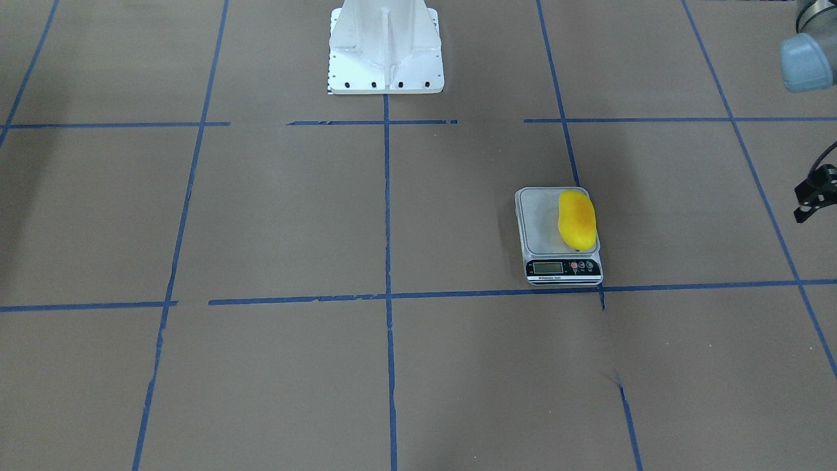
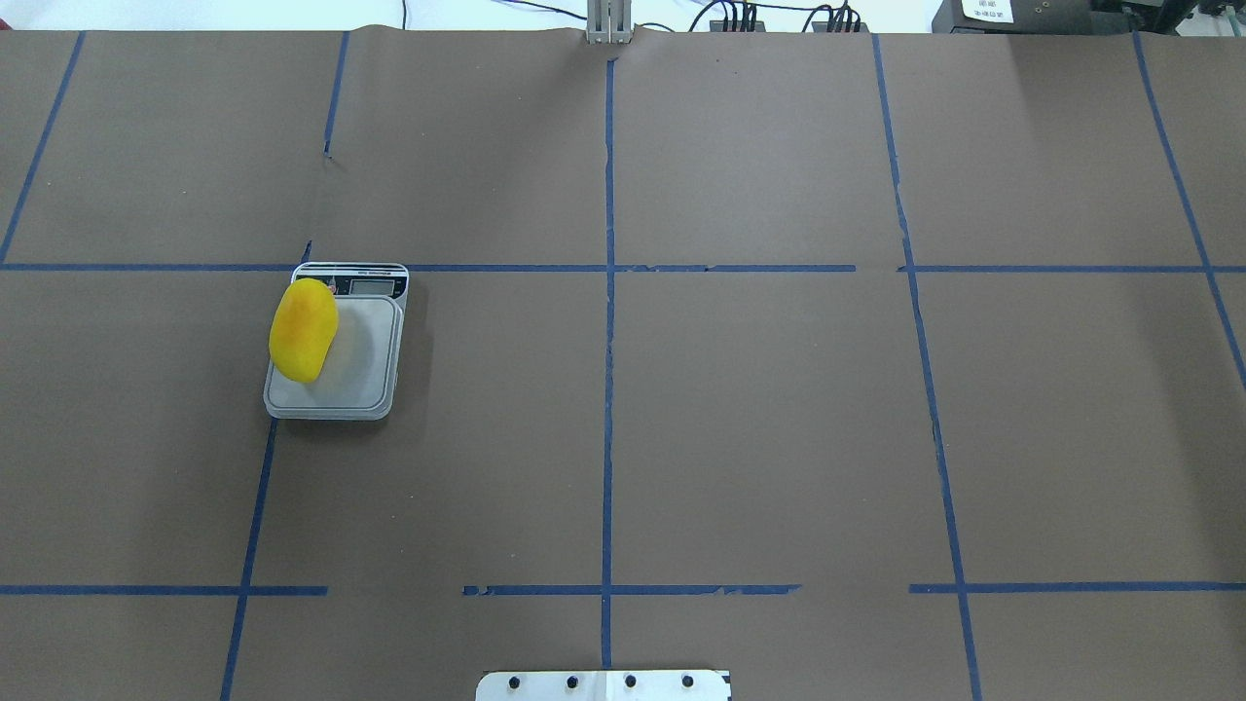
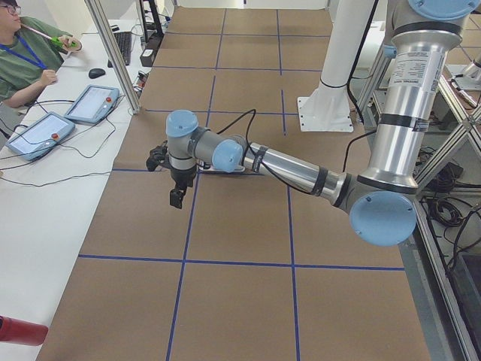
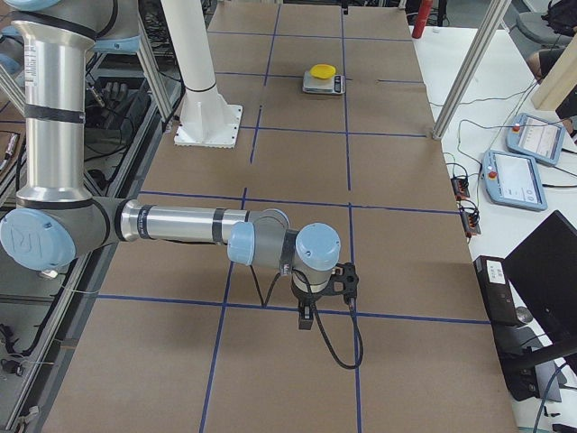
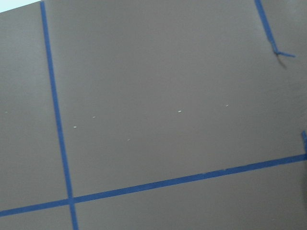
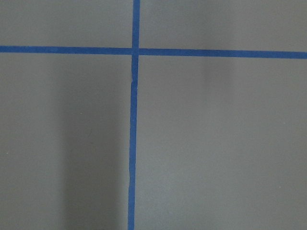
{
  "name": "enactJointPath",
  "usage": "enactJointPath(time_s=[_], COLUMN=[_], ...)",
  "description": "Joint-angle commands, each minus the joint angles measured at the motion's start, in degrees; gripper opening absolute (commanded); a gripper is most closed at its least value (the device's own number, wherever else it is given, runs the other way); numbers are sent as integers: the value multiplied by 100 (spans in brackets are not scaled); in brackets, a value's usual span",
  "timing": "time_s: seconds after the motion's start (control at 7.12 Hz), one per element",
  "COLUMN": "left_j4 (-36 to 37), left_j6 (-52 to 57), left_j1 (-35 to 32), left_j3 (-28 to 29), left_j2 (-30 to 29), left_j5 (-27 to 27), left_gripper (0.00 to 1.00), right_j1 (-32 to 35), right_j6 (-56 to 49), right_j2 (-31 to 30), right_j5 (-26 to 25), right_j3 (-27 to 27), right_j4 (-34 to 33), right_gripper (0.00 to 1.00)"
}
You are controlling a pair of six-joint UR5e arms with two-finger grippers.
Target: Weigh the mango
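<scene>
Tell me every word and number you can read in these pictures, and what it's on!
Nothing here can be read for sure.
Grey screen on the small silver digital scale: digits too small to read.
Black strip of print under that screen: too small to read.
White sticker on the dark box beyond the table: blurred.
Glossy yellow mango: no writing on it.
</scene>
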Motion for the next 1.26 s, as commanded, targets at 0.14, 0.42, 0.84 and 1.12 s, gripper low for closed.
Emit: enactJointPath(time_s=[0.14,0.42,0.84,1.12], left_j4=[68,121,560,517], left_j6=[1162,1154,1163,1172], left_j1=[-927,-1043,-1069,-1061], left_j3=[860,1054,1010,1028], left_j2=[412,420,429,420], left_j5=[-578,-578,-578,-578], left_gripper=[100,100,100,100], right_j1=[0,0,0,0], right_j6=[0,0,0,0], right_j2=[2,2,2,2], right_j5=[0,0,0,0], right_j3=[0,0,0,0], right_j4=[7,7,-2,-2], right_gripper=[100,100,100,100])
